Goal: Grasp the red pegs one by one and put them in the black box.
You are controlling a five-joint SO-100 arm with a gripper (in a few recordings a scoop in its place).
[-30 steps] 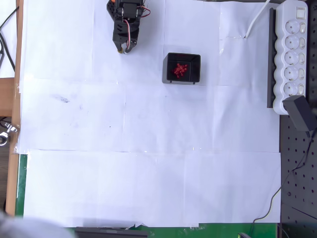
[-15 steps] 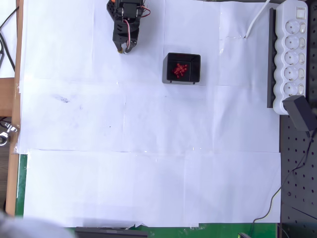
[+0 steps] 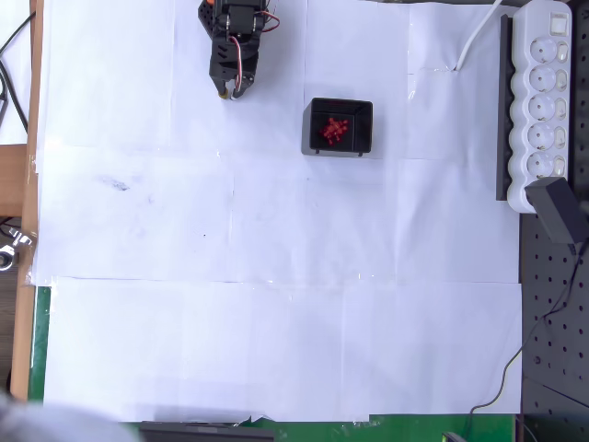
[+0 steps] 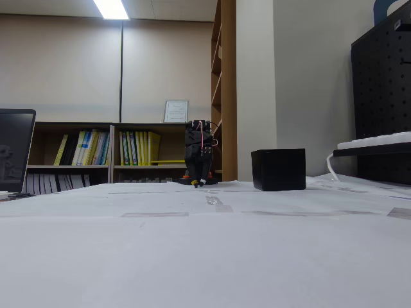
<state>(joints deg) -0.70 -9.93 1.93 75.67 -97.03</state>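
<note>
Black box: stands on the white paper-covered table, near the top centre of the overhead view; open top.
Red pegs: clustered in a heap inside the box.
Gripper: folded near the arm's base, pointing down at the paper, left of the box and apart from it; opening cannot be told, nothing visibly held.
Power strip: white, along the right edge.

Even, bright indoor lighting.
A ceiling light glares overhead; the near tabletop (fixed view) is softly blurred.
</note>
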